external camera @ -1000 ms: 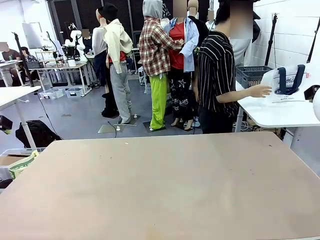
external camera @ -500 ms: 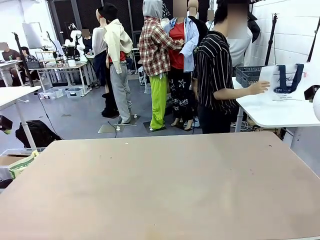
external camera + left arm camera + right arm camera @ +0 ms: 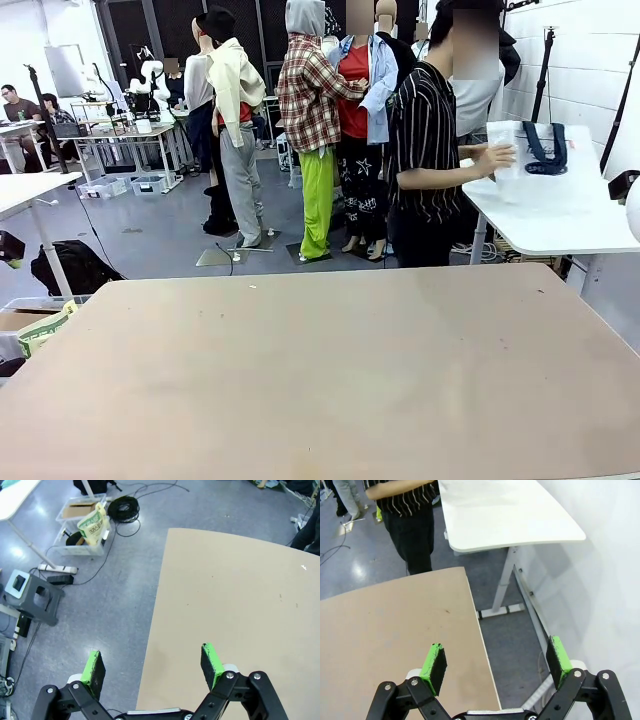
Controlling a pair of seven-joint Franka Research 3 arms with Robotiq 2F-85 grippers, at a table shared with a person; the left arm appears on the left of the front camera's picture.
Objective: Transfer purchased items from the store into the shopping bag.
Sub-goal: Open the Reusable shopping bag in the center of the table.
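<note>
Left gripper (image 3: 152, 667) and right gripper (image 3: 495, 665) spread wide, empty, well short of white table (image 3: 560, 230). Shopping bag (image 3: 520, 188) upright over that table, held at one side by person's hand (image 3: 490, 158). Likely light, limp, slick film; grab by dark strap handles (image 3: 545, 150), never the thin walls.

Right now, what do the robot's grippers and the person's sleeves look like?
The left gripper and the right gripper match: black hinged fingers with silver pivot bolts, tipped with bright green pads. The person's shirt is black with thin white stripes, short-sleeved.
</note>
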